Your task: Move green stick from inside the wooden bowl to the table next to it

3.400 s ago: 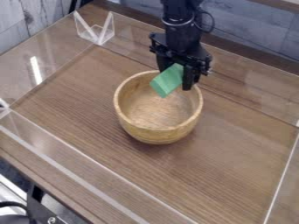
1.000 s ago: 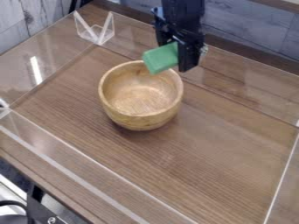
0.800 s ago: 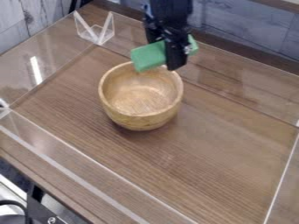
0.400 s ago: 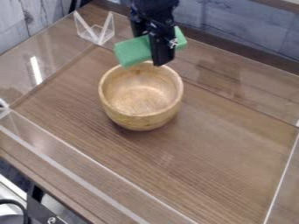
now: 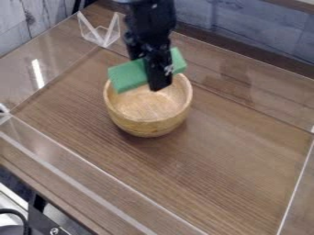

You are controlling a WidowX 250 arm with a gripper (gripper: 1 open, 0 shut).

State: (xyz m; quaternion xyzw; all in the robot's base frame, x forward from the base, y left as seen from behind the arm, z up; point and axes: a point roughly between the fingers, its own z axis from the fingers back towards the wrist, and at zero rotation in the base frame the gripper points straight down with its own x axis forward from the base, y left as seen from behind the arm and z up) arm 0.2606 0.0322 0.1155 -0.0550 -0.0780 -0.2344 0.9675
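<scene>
The green stick [image 5: 127,73] is a flat bright green block held in the air over the far rim of the wooden bowl [image 5: 147,121]. My gripper [image 5: 156,79] points down and is shut on the stick, its black fingers crossing the block's middle. The bowl is round and light tan, stands on the dark brown table [image 5: 233,156], and its pale inside shows nothing in it. The stick hides part of the bowl's back edge.
Clear acrylic walls [image 5: 73,179] run along the table's edges. A small clear angled stand [image 5: 98,29] sits at the back left corner. Bare tabletop lies to the right of and in front of the bowl.
My gripper has carried the green stick leftward and toward the camera, from behind the bowl's right side to above its far rim. The bowl has stayed put over the last second.
</scene>
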